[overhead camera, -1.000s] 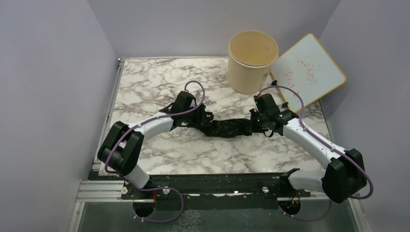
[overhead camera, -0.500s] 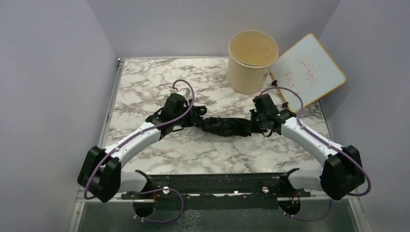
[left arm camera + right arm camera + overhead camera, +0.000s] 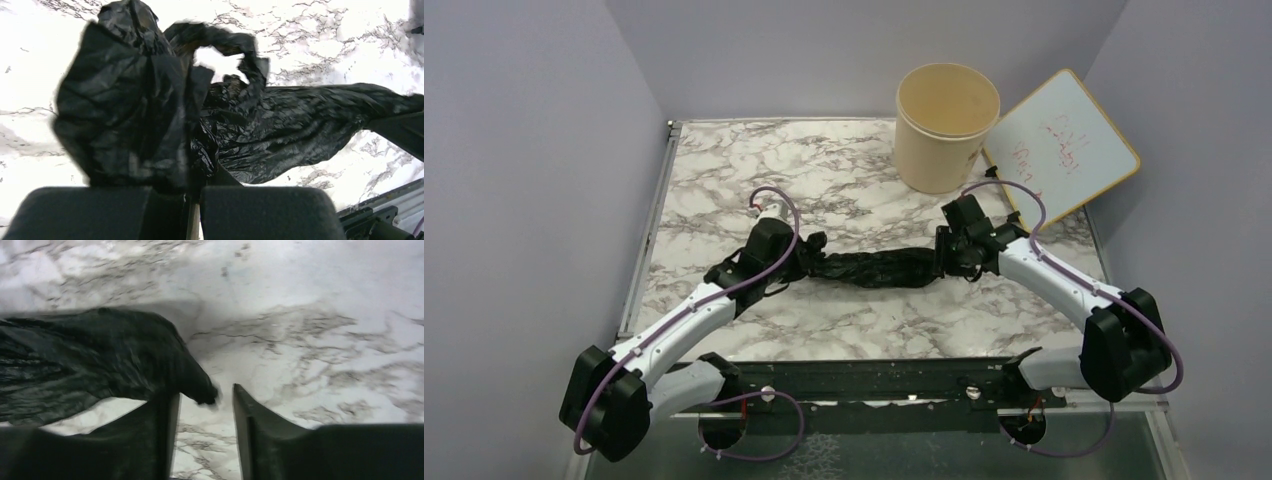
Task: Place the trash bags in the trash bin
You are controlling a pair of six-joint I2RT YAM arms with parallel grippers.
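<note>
The black trash bag (image 3: pixel 879 268) lies stretched out as a long strip on the marble table, between my two grippers. My left gripper (image 3: pixel 809 263) is shut on its left end; in the left wrist view (image 3: pixel 200 172) the bag (image 3: pixel 280 130) bunches over the closed jaws, with a loop handle standing above. My right gripper (image 3: pixel 942 262) is at the bag's right end with its jaws open. In the right wrist view (image 3: pixel 202 392) the bag's tip (image 3: pixel 100 355) reaches over the left finger (image 3: pixel 160 440) and nothing is pinched. The beige trash bin (image 3: pixel 947 125) stands upright at the back, beyond the right gripper.
A whiteboard with a yellow frame (image 3: pixel 1064 150) leans at the back right, beside the bin. Grey walls close in the left, back and right sides. A metal rail (image 3: pixel 864 385) runs along the table's near edge.
My left gripper has pulled its end of the bag to the left and nearer, and the bag has followed. My right gripper has stayed at the other end and is now opening.
</note>
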